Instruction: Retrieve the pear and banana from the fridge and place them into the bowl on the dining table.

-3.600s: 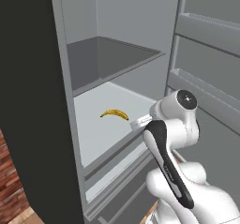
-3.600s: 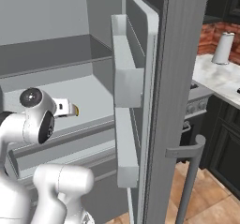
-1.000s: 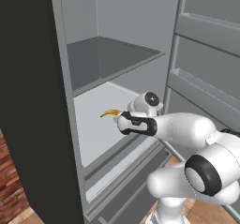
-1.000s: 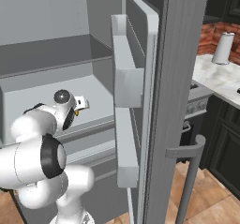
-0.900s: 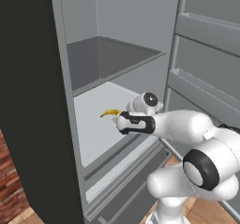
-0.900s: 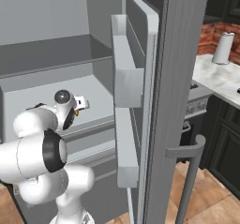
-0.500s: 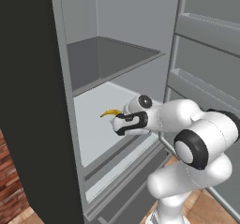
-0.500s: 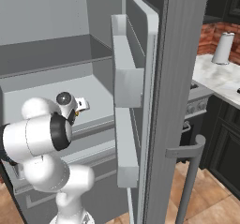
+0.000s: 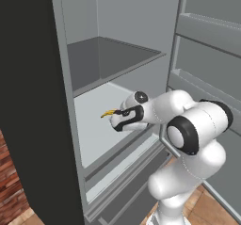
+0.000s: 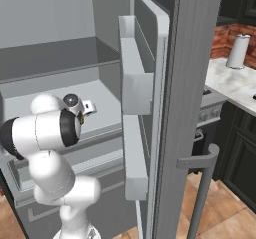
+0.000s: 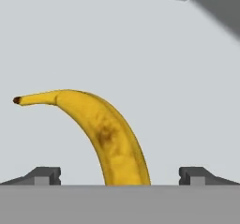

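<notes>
The fridge (image 9: 94, 134) stands open with my arm reaching onto its lower light grey shelf. The banana (image 11: 103, 129), yellow with a dark tip, lies on that shelf; its tip (image 9: 108, 113) pokes out to the left of my hand. My gripper (image 11: 121, 176) is open, its two dark fingertips (image 11: 44, 175) wide apart on either side of the banana's near end, not touching it. From the right base view my hand (image 10: 82, 108) is over the same shelf. The pear, the bowl and the dining table are out of view.
An upper fridge shelf (image 9: 117, 61) hangs above my hand. The open fridge door (image 10: 150, 83) with its bins stands to the right, with a bar handle (image 10: 202, 183) on its outer side. A marble counter (image 10: 235, 83) carries a white roll (image 10: 237, 50).
My arm has stretched further into the fridge and the hand has shifted left over the banana. The jaws have stayed open.
</notes>
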You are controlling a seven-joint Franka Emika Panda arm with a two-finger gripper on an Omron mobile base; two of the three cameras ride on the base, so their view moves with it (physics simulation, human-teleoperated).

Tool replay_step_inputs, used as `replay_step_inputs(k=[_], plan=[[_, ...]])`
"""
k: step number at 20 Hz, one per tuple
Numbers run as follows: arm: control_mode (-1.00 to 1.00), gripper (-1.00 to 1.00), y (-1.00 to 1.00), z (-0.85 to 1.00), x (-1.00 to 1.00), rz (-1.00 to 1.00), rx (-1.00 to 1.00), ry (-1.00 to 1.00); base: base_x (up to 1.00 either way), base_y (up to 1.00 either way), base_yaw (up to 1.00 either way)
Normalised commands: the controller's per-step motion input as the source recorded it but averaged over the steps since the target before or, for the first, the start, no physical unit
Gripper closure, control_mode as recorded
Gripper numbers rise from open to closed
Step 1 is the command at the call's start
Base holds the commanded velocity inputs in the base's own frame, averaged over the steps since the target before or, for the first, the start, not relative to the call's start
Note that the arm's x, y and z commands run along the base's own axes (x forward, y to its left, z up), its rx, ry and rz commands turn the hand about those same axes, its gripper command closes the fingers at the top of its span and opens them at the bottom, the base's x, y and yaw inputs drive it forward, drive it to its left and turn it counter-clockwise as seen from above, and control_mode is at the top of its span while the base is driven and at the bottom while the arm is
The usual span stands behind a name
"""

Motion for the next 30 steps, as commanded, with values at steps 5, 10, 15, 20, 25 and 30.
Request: replay_step_inputs(k=[5, 10, 15, 20, 25, 30], plan=[[-1.00, 1.00, 0.03, -0.46, 0.20, 0.02, -0.05, 0.09, 0.00, 0.00, 0.00], [-1.00, 1.00, 0.05, -0.59, -0.02, 0.01, -0.09, 0.12, 0.00, 0.00, 0.00], [-1.00, 1.00, 0.16, -0.54, -0.25, 0.00, -0.11, 0.06, 0.00, 0.00, 0.00], [-1.00, 1.00, 0.01, -0.22, -0.37, 0.00, -0.03, 0.05, 0.00, 0.00, 0.00], [-1.00, 1.00, 0.00, 0.00, -0.72, 0.00, 0.00, 0.03, 0.00, 0.00, 0.00], [-1.00, 1.00, -0.17, 0.06, -1.00, 0.01, 0.00, -0.19, 0.00, 0.00, 0.00]])
